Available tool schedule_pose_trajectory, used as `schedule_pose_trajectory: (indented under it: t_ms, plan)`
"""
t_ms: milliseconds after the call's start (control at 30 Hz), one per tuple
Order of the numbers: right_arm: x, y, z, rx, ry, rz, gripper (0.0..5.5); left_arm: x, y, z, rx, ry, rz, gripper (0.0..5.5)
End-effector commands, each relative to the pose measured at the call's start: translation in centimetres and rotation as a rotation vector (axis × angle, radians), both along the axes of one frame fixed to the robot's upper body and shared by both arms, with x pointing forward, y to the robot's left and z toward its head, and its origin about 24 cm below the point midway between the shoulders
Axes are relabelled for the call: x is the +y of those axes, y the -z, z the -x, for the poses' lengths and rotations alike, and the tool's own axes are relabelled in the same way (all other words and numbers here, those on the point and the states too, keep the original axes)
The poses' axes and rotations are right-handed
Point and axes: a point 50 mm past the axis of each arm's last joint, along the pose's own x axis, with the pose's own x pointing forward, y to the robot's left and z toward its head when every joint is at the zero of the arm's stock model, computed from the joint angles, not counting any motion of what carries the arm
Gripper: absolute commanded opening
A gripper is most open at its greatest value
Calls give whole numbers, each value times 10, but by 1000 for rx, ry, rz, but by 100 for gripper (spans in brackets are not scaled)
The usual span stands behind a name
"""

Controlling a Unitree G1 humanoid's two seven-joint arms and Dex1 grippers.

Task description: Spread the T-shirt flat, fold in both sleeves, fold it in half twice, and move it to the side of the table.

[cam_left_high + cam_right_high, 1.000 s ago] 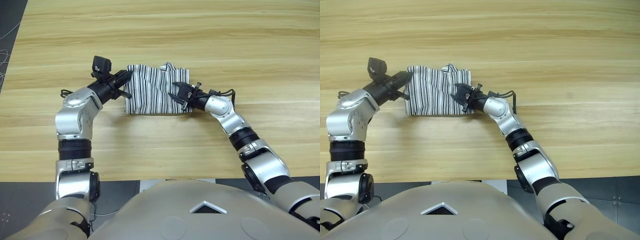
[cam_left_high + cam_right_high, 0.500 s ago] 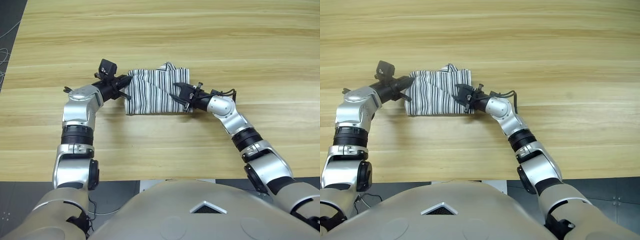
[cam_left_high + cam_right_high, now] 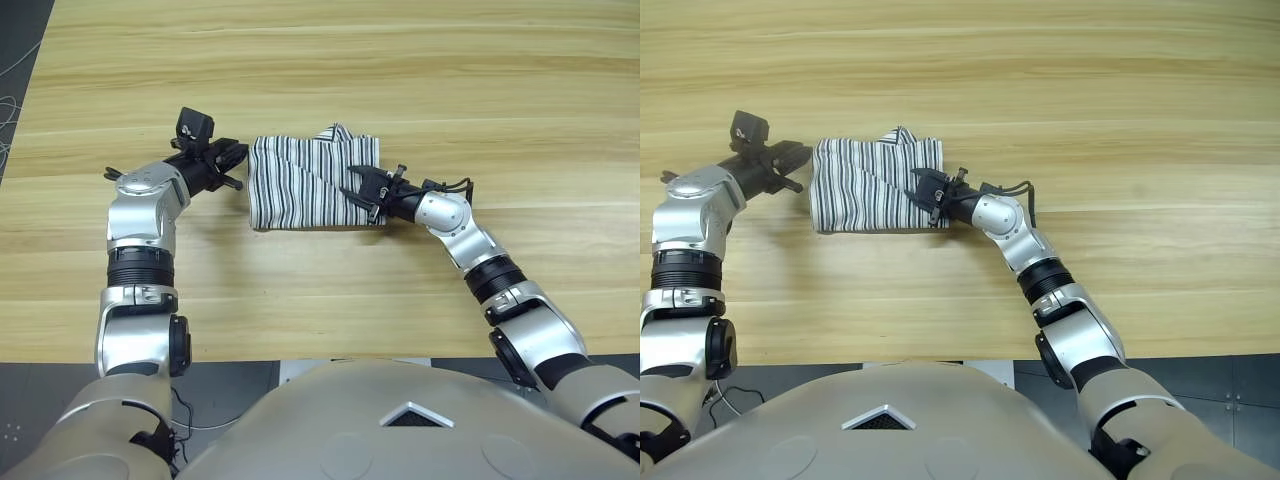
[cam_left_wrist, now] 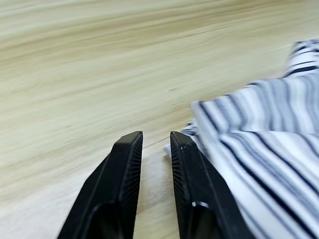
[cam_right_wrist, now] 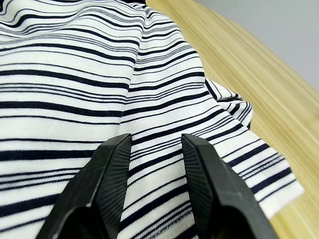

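Currently, black-and-white striped T-shirt point(image 3: 300, 190) lying folded into a rough rectangle on the pale wood-grain table point(image 3: 450, 80), well in from its near edge, left gripper point(image 4: 156, 137) sitting just beside the cloth's left edge, ridged fingers narrowly apart, grasping nothing, right gripper point(image 5: 154, 138) resting spread on the ribbed knit.

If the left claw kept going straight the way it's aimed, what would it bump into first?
Most likely the striped T-shirt's left edge: the left gripper sits just short of it, over bare table.
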Motion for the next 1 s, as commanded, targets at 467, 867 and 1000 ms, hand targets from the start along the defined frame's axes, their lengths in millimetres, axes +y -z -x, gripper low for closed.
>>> schedule_pose_trajectory:
  t_ms: [467, 867, 1000]
  plan:
    - [-219, -17, -45, 208, 674, 487, 184, 27, -28, -13, -146, -159, -19, 103]
    - [-338, -70, -1, 179, 1245, 185, 184, 2, -38, -8, -191, -99, 15, 103]
    - [-305, -150, -52, -132, 1036, -508, 184, -5, -41, -4, -224, -66, 16, 103]
